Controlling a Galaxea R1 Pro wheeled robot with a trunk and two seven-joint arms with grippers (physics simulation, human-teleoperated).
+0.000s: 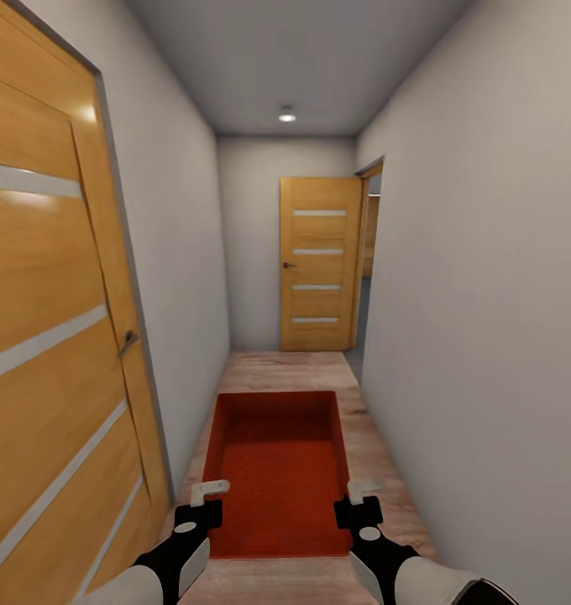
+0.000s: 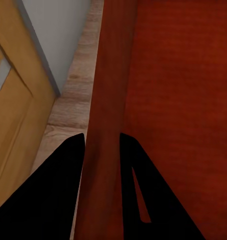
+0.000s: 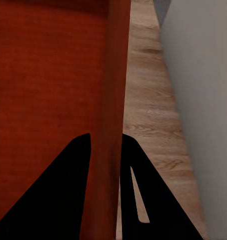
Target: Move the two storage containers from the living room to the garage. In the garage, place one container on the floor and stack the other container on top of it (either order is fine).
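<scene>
Bin is riding between both grippers, mid-corridor, open top up, above the wood plank floor (image 1: 386, 454).

Left to right:
- Wooden door (image 1: 50, 353) is sitting close on the left, handle (image 1: 129, 340) poking toward the lane. Tightest spot on that side.
- Left gripper (image 1: 203, 496) is clamping the storage container's (image 1: 277, 466) left wall; in the left wrist view the fingers (image 2: 53, 195) are straddling the thin wall (image 2: 108, 125), narrow gap, holding it.
- Container: thin-walled, no lid, empty, so I'm judging it light but flexy. A wall pinch could slip or bow; gripping mid-wall on both long sides looks right.
- Right gripper (image 1: 363, 494) is doing the same on the right wall (image 3: 113, 100), fingers (image 3: 58, 195) pinched on it.
- Right wall of the hall (image 1: 487, 319) is running plain and near; little side margin.

Far end: second door (image 1: 319, 265) is standing ajar, with an opening (image 1: 371, 269) on the far right. Straight lane is looking open; the turn there will likely be tight for the bin's length.
</scene>
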